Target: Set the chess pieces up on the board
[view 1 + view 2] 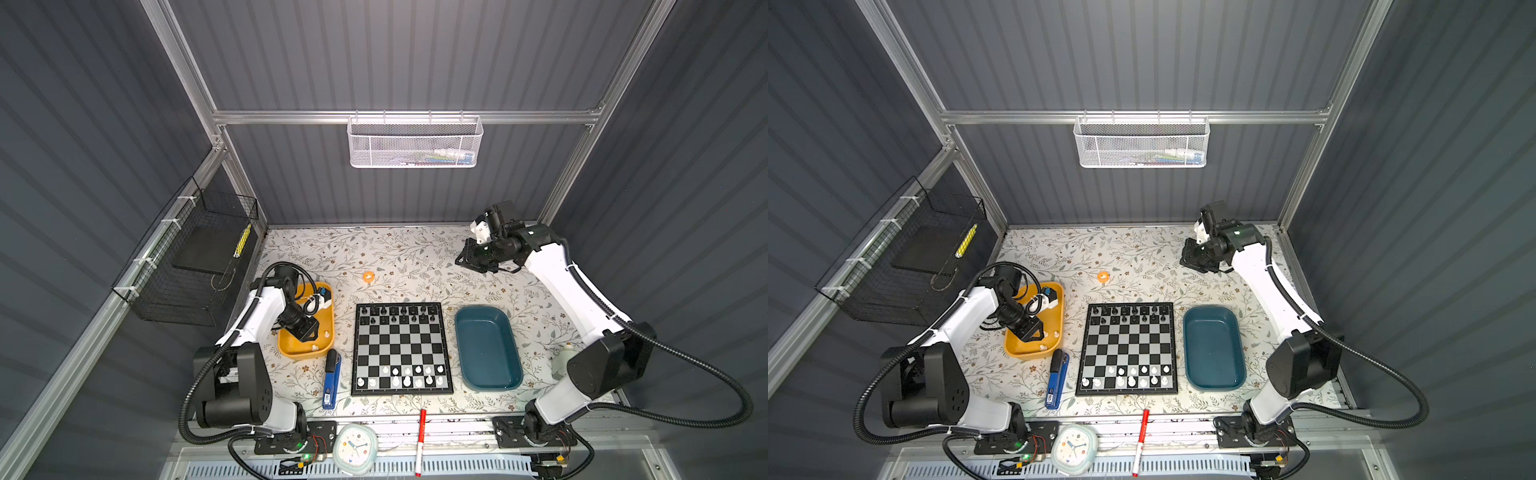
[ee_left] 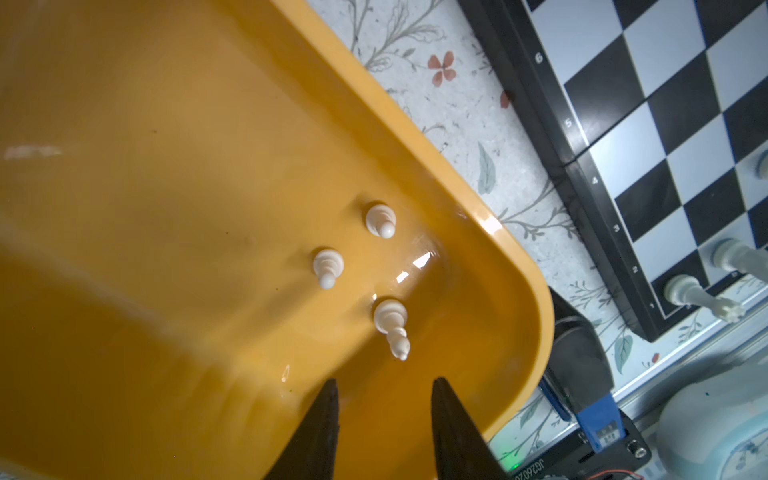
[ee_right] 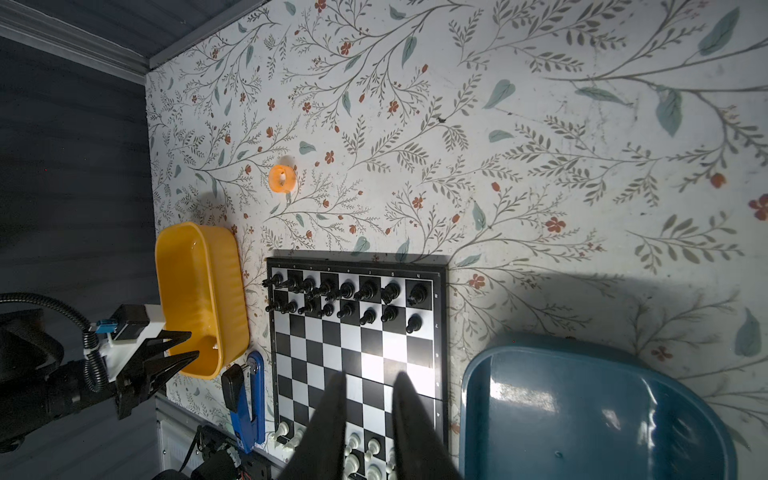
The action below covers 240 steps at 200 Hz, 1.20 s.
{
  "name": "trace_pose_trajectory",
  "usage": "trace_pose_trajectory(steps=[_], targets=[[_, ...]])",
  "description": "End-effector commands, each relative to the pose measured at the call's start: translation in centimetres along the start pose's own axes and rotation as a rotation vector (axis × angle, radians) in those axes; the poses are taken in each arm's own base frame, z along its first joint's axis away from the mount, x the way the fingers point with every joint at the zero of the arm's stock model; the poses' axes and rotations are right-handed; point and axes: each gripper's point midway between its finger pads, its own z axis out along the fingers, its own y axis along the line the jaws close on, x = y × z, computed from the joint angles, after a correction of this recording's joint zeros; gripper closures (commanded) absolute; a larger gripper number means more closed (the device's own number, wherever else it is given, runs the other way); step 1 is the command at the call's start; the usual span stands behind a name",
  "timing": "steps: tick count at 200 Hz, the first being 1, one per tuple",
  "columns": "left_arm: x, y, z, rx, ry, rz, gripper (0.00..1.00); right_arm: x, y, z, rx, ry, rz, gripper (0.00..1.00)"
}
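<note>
The left tool (image 2: 385, 380), jaws spread with nothing between them, hovers over the lower end of the glossy yellow oblong plastic tray (image 1: 305, 356), left of centre in both top views. Three loose white chessmen (image 2: 328, 266), tiny plastic ones, seem to stand upright close together near the tray's corner, just ahead of the fingertips. The square black-and-silver chessboard (image 1: 401, 345) lies mid-frame. The black chessmen (image 1: 399, 314) fill its two upper rows, and the placed white chessmen (image 1: 405, 376) stand in the two lower rows, with gaps toward the left.

The likely trouble is crowding. As the tool closes on one piece, a finger may tip its neighbour or shove it against the tray wall, and on that slick floor a nudged piece would probably skid. A piece pinched off-centre could tilt and land crooked. Lowered into the white rows, the tool could topple pieces already standing there.

A blue stapler (image 1: 331, 382) lies just beside the tray and the board's lower left corner, near the carry path. The right tool (image 3: 370, 376), jaws slightly parted and holding nothing, hangs at upper right in both top views, well clear. A teal oblong tray (image 1: 486, 353) lies right of the board. A small orange ring (image 1: 368, 276) lies above the board on the floral bench (image 1: 415, 257).
</note>
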Motion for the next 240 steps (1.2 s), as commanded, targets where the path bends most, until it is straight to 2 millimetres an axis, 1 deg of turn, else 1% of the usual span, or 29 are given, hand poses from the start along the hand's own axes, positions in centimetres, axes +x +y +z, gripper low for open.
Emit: trace_pose_trajectory(steps=[1, 19, 40, 90, 124, 139, 161, 192, 240], targets=[[1.3, -1.7, 0.0, 0.045, 0.013, 0.061, 0.61, 0.3, 0.1, -0.4, 0.003, -0.018, -0.003, 0.76], [1.6, -2.2, 0.0, 0.047, 0.005, 0.08, 0.59, 0.7, 0.2, -0.6, 0.005, -0.01, -0.011, 0.76], [1.7, -2.3, 0.0, 0.045, 0.004, 0.076, 0.58, 1.4, 0.2, -0.6, 0.008, 0.001, -0.02, 0.76], [2.2, -2.9, 0.5, 0.064, 0.01, 0.066, 0.57, 2.1, 0.5, -0.5, 0.0, 0.003, -0.031, 0.76], [1.7, -2.3, 0.7, 0.049, -0.001, 0.052, 0.56, 2.5, 0.6, -0.5, 0.003, 0.006, -0.037, 0.76], [1.4, -2.0, 0.7, 0.047, 0.0, 0.035, 0.57, 2.6, 0.7, -0.6, 0.003, 0.006, -0.039, 0.76], [1.4, -2.0, 0.8, 0.051, 0.003, 0.037, 0.57, 2.6, 0.6, -0.6, 0.006, 0.0, -0.038, 0.76], [1.9, -2.5, 1.2, 0.072, 0.015, 0.05, 0.59, 2.6, 0.5, -0.4, 0.006, 0.004, -0.037, 0.76], [2.4, -2.5, 1.9, 0.086, 0.044, 0.043, 0.6, 2.5, 0.6, 0.0, 0.003, 0.008, -0.039, 0.76]])
